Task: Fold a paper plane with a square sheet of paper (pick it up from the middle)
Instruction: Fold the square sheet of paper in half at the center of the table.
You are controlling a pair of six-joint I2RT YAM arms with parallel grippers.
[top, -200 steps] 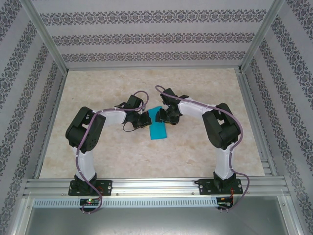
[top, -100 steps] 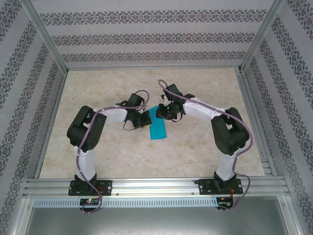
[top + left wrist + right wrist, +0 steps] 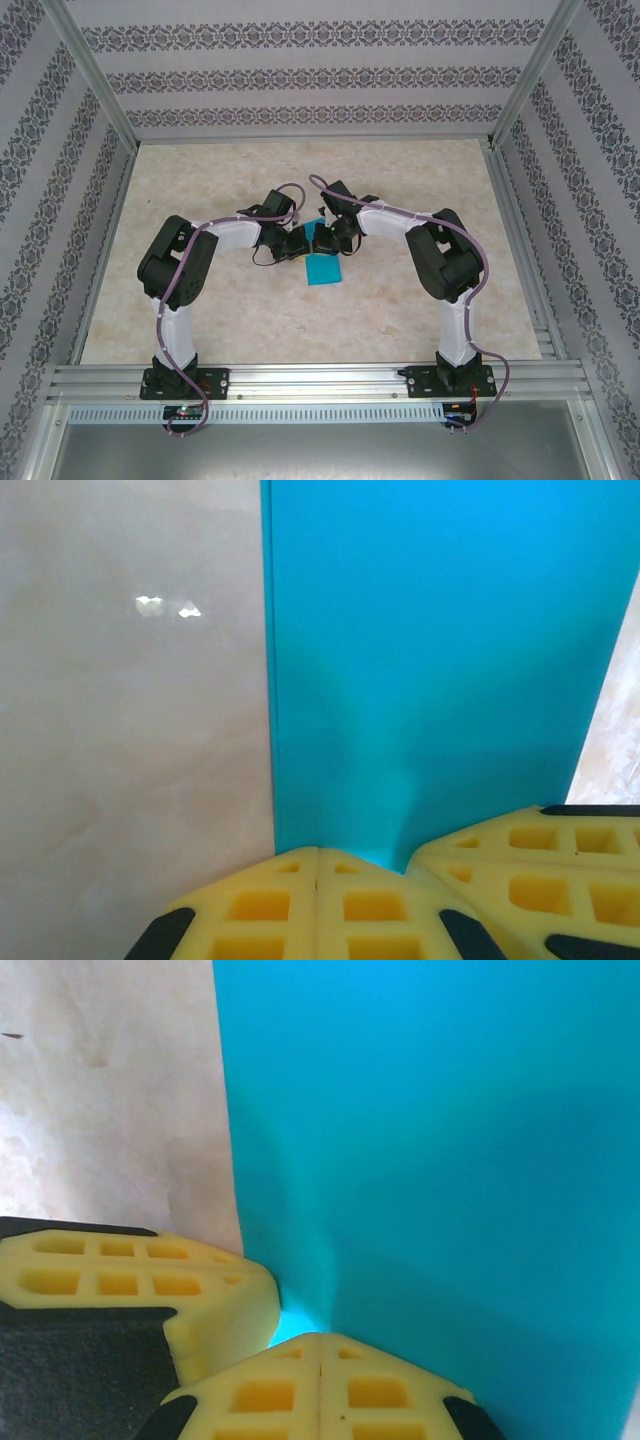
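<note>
The cyan-blue sheet of paper [image 3: 323, 268] lies mid-table as a narrow folded oblong, its far end flat beyond the two grippers. My left gripper [image 3: 303, 243] is shut, its yellow pads pinching the paper's left edge [image 3: 318, 852]. My right gripper [image 3: 323, 239] is shut over the paper's middle [image 3: 320, 1337], right beside the left one. The paper [image 3: 330, 1260] lies flat at the fingertips. The right gripper's fingers [image 3: 530, 855] show at the lower right of the left wrist view, and the left fingers [image 3: 150, 1280] at the lower left of the right wrist view. The paper plane is not yet folded.
The beige marble-look table [image 3: 400, 300] is bounded by patterned walls and aluminium posts [image 3: 95, 80]. A metal rail [image 3: 320, 380] runs along the near edge by the arm bases. Both arms bend inward and meet at the middle.
The right gripper has moved left onto the paper's middle and closed beside the left gripper. The paper's far end is now partly hidden by the right gripper, so it looks shorter. The left arm has stayed put.
</note>
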